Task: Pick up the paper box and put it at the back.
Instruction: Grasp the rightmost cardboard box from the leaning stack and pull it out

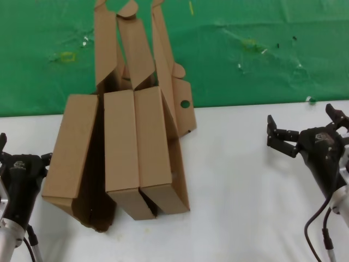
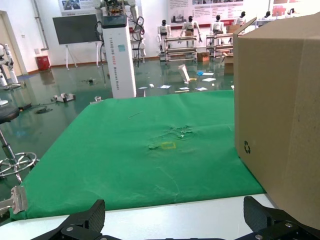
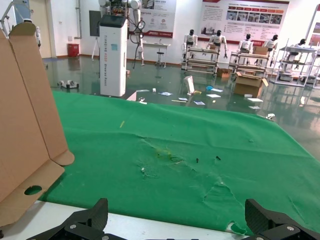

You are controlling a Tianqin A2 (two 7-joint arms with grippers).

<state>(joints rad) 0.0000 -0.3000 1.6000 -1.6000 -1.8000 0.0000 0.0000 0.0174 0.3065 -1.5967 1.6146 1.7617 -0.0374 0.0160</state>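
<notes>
Nothing was done yet. The box stood among two other boxes on the tabletop, short of the cloth. Left end effector and right end effector waited spread, empty.

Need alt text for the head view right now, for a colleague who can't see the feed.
Three brown cardboard boxes stand side by side, lids open, on the white tabletop, their lids reaching over the green cloth behind. The left gripper sits at the left edge near the boxes; the right gripper is open at the far right, both holding nothing.
</notes>
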